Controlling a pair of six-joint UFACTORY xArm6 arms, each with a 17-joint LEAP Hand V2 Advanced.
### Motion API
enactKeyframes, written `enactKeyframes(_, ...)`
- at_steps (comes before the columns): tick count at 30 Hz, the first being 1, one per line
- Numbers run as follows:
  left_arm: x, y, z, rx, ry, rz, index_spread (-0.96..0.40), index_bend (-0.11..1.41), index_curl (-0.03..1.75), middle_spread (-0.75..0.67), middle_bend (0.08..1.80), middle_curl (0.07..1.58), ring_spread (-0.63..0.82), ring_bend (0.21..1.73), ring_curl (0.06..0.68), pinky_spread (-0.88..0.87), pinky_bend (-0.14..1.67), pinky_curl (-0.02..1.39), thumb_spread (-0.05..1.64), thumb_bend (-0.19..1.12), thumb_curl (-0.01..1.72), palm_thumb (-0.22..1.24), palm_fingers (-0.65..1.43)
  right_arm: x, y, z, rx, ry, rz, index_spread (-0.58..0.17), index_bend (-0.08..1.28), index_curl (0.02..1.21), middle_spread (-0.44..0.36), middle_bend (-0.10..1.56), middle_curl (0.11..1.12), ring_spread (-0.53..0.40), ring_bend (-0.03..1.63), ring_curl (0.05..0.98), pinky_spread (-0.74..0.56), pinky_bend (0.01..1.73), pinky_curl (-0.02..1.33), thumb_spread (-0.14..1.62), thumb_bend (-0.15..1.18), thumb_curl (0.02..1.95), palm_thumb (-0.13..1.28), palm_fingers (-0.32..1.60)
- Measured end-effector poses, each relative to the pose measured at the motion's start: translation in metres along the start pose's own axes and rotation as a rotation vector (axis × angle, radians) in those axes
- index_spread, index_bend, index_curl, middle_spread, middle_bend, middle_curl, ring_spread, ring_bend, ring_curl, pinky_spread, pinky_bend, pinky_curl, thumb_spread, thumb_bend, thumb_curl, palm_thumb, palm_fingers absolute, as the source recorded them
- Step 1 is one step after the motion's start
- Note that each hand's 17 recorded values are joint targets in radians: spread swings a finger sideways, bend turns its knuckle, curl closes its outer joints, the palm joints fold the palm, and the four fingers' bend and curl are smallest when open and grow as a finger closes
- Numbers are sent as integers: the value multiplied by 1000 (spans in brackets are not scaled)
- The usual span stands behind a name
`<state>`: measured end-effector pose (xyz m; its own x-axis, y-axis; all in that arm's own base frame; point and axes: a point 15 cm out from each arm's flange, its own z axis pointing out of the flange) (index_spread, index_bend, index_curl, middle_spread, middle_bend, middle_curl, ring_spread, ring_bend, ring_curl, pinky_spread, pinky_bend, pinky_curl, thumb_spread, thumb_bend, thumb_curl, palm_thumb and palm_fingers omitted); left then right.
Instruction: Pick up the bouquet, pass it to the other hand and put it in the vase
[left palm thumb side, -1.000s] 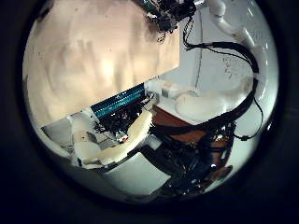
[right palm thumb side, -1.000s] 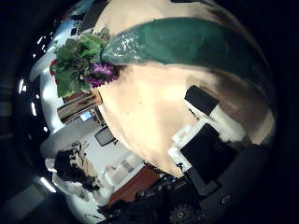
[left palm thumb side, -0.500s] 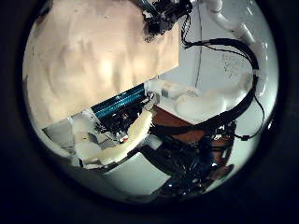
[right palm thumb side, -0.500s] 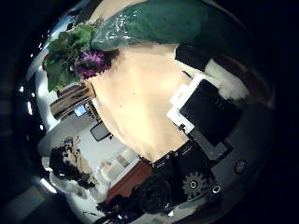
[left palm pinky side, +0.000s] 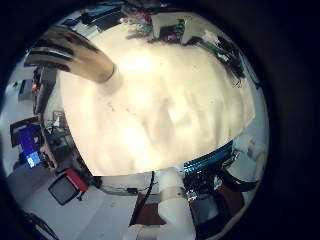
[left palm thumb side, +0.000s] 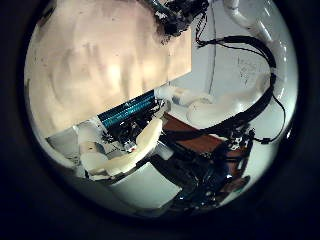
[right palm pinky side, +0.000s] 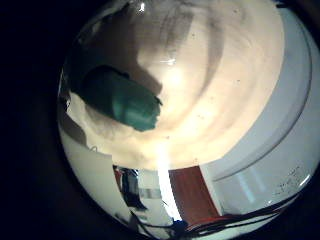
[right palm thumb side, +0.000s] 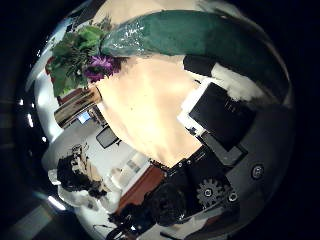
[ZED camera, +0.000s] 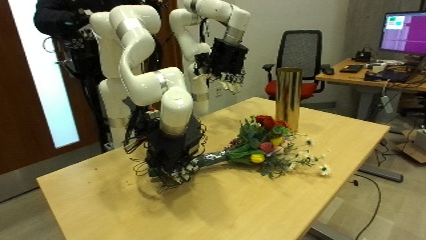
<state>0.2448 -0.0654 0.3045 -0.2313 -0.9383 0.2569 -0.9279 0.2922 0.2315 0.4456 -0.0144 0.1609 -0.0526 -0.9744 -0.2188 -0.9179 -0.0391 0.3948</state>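
Note:
The bouquet (ZED camera: 266, 145) lies on the wooden table (ZED camera: 120, 195), with red, yellow and white flowers and its stems in a dark green wrap (ZED camera: 211, 160). My right hand (ZED camera: 173, 165) is down over the stem end of the wrap, fingers pointing at the table. In the right thumb side palm view the wrap (right palm thumb side: 190, 35) runs close past my fingers (right palm thumb side: 225, 110), with the flowers (right palm thumb side: 85, 60) at its far end. The right little finger side palm view shows the wrap's end (right palm pinky side: 120, 97) on the table. The tall gold vase (ZED camera: 288, 98) stands upright behind the flowers. My left hand (ZED camera: 224, 60) hangs high above the table's back edge, open and holding nothing.
An office chair (ZED camera: 304, 55) and a desk with a monitor (ZED camera: 400, 30) stand behind the table.
The right hand has come closer to the green wrap and its fingers have moved in beside it. The left hand has barely moved.

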Motion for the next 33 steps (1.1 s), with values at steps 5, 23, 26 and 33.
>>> enactKeyframes(5, -2, -1, -1, 6, 3, -1, 272, 179, 343, 427, 209, 332, 554, 415, 192, 509, 185, 283, 882, -32, 316, 377, 167, 5, -17, -26, 151, -43, 22, -305, 1002, 866, -182, 1238, 799, -221, 1377, 621, -276, 1383, 630, 806, 26, 629, 1191, 1131)
enactKeyframes(23, -5, -20, -24, 56, 34, -23, 254, 187, 357, 386, 230, 342, 535, 433, 198, 502, 190, 264, 908, -29, 312, 379, 207, -32, 44, -127, 387, -490, -141, -270, 1023, 963, -138, 1320, 810, -186, 1429, 655, -199, 1306, 769, 527, 40, 870, 1240, 1107)
enactKeyframes(26, -11, -24, -30, 64, 47, -31, 247, 188, 365, 374, 220, 339, 533, 428, 194, 496, 184, 261, 911, -30, 311, 381, 217, -39, 61, -151, 425, -607, -173, -268, 1020, 971, -135, 1324, 804, -185, 1429, 655, -201, 1288, 791, 476, 26, 896, 1238, 1111)
enactKeyframes(33, -2, -45, -64, 159, 180, -54, 227, 189, 382, 331, 223, 340, 504, 422, 189, 472, 178, 252, 924, -30, 306, 379, 260, -58, 100, -196, 482, -860, -297, -268, 1024, 981, -133, 1337, 799, -183, 1433, 653, -209, 1254, 830, 413, 1, 933, 1240, 1111)
